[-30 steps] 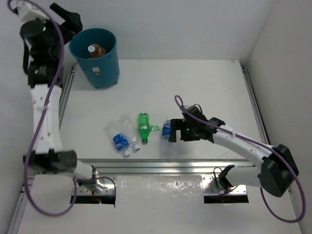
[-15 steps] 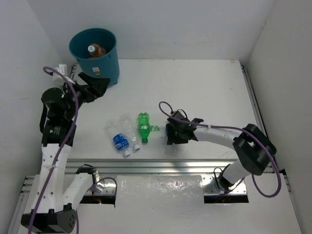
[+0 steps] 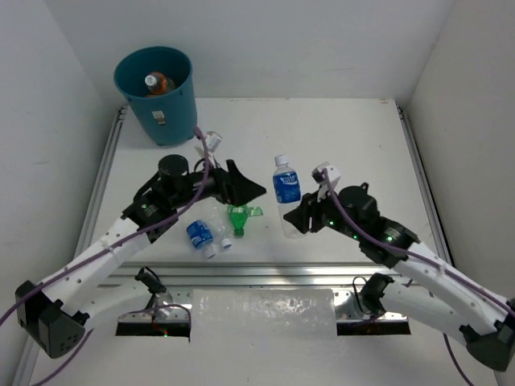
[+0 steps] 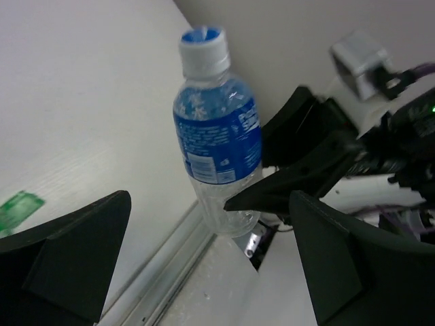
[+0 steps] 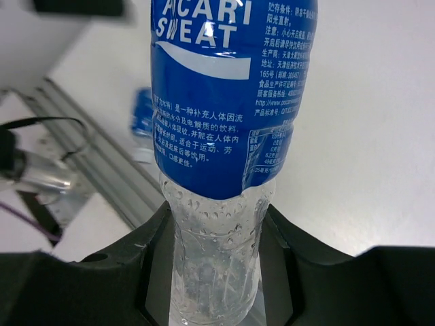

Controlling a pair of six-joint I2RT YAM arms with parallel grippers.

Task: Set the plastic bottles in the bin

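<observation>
My right gripper (image 3: 298,219) (image 5: 217,272) is shut on the lower end of a clear bottle with a blue label (image 3: 286,190) (image 5: 224,115) and holds it upright above the table, white cap up. My left gripper (image 3: 245,190) (image 4: 211,272) is open and empty, just left of that bottle (image 4: 217,136). Under it lie a green bottle (image 3: 236,219), a plain clear bottle (image 3: 217,223) and a second blue-labelled bottle (image 3: 198,233) (image 5: 141,115). The teal bin (image 3: 173,112) stands at the far left corner with an orange bottle (image 3: 158,81) inside.
A torn green label scrap (image 3: 254,211) (image 4: 17,207) lies by the green bottle. Metal rails (image 3: 265,273) run along the table's near edge and both sides. White walls close in the back and sides.
The right gripper closed on the blue-labelled bottle and lifted it upright off the table. The left arm swung from beside the bin down to the table's middle, still open.
</observation>
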